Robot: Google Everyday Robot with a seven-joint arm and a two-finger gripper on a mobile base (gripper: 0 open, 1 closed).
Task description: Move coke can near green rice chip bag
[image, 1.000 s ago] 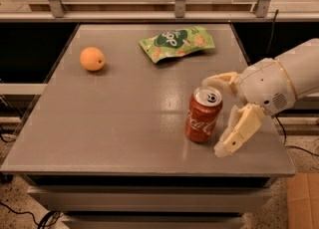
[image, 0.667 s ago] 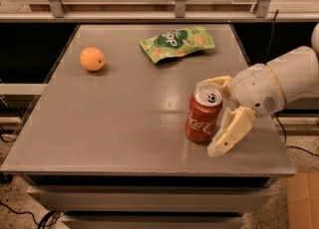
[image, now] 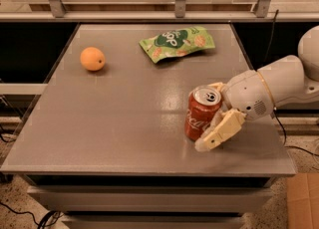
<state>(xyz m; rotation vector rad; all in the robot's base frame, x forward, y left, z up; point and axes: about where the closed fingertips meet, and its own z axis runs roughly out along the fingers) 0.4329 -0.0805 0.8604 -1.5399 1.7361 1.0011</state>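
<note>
One camera looks steeply down from above the table's (image: 124, 123) near edge toward its far edge, fairly close; the claw (image: 207, 117) is by the near right corner.

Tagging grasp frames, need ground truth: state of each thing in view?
coke can: upright on the table, front right.
green rice chip bag: lying flat near the far edge, apart from the can.
orange: resting far left, alone.
gripper: low at the coke can's right side, reaching around it; grip state unclear.

Coke can (image: 199, 119), by the claw (image: 208, 115) at the table's (image: 124, 123) right: white Coca-Cola script. Green rice chip bag (image: 177, 43): white lettering, unreadable.
</note>
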